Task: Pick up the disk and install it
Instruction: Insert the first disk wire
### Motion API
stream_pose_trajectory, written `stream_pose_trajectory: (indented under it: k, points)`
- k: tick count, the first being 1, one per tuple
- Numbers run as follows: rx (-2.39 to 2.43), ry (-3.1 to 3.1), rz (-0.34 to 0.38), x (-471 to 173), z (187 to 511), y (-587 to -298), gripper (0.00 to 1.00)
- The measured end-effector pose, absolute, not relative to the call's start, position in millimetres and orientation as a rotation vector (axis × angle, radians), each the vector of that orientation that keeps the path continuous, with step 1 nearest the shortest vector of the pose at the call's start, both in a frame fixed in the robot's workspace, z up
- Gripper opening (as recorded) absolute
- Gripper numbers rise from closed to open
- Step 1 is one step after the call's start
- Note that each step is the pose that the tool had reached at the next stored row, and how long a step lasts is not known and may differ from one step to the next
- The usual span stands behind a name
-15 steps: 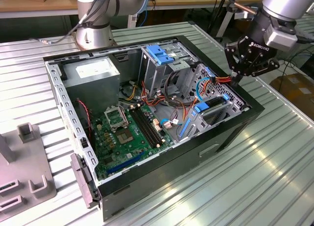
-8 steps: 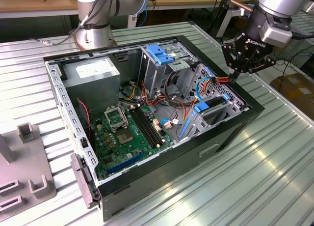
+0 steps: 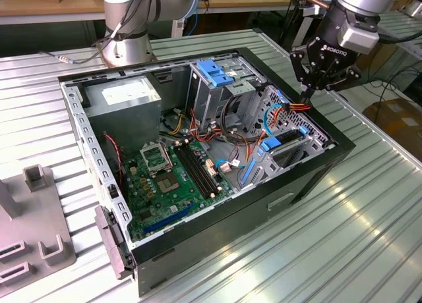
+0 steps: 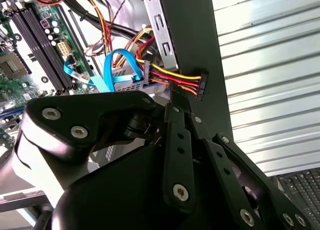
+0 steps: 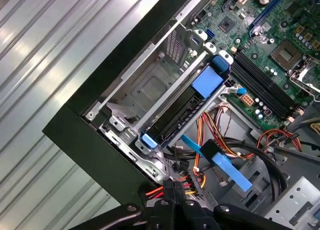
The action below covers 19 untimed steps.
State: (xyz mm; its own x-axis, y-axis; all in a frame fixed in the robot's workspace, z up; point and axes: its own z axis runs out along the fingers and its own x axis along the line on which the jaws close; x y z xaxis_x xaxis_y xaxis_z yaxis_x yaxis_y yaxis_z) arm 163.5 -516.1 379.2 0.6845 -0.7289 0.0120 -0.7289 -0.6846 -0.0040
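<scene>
ROBOT ARM AT OPEN PC: In the exterior view, the claw (image 3: 307, 90) hangs over the rim of an open computer case (image 3: 310, 178), its fingers closed on a black power connector (image 3: 308, 107) trailing red, yellow and orange wires (image 3: 295, 107). The disk (image 3: 290, 150) sits just below the claw, toward the exterior view's left. It is seated in the metal drive bay (image 3: 318, 136) against the case wall and clipped in its blue bracket (image 3: 271, 143). In the second wrist view, the claw (image 4: 182, 102) tips meet at the power connector (image 4: 201, 85); a looped blue data cable (image 4: 110, 72) lies just beyond them and the green motherboard (image 4: 52, 32) farther off. In the first wrist view, the disk (image 5: 175, 124) lies close ahead of the tips (dark side showing, blue tabs at both ends), apart from the claw (image 5: 175, 205) and the power connector (image 5: 170, 186).
</scene>
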Motion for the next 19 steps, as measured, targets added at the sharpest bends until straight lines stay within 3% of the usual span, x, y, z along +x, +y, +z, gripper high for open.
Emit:
stream_pose_trajectory:
  k: [19]
  points:
    - [2.975, -0.989, 0.027, 169.9, 378.7, -515.0, 0.12]
